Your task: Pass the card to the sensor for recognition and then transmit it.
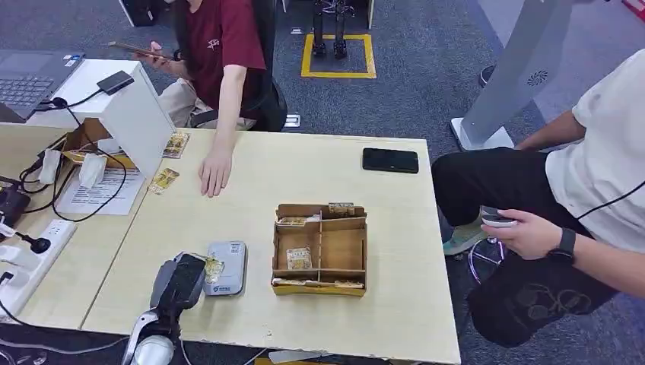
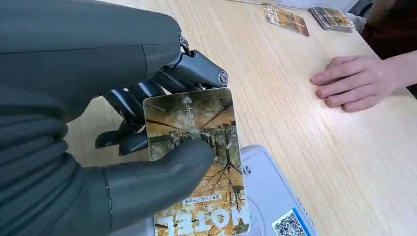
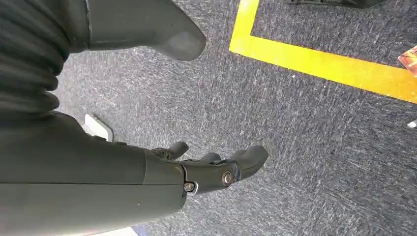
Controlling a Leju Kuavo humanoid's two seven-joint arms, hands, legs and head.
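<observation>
1. Plastic, thin and flat: the card [image 2: 196, 162] is a printed hotel key card, judged light, stiff and glossy, so likely to slip under a loose grip. It is held just above the sensor [image 2: 273, 196], overlapping its near edge.
2. Left hand [image 2: 113, 147]: thumb pressed on the printed face of the card, darker fingers [image 2: 133, 105] behind it. The card is pinched about the middle, leaving most of its face free.
3. Grip advice: hold with flat pads on both faces. Bending force is unnecessary; the card should flex little.
4. Sensor: a pale grey slab lying flat on the wooden surface [image 1: 251, 182], with a QR label on its top.
5. Beyond the sensor: a cardboard tray [image 1: 320, 249] with compartments holding more cards sits beside it on the surface.
6. Farther from the sensor: a person's hand [image 2: 354, 83] rests flat on the surface, with a stack of loose cards [image 2: 332, 17] past it.
7. Right hand [image 3: 216, 169]: hangs over grey carpet, fingers apart and loosely curved, holding nothing.
</observation>
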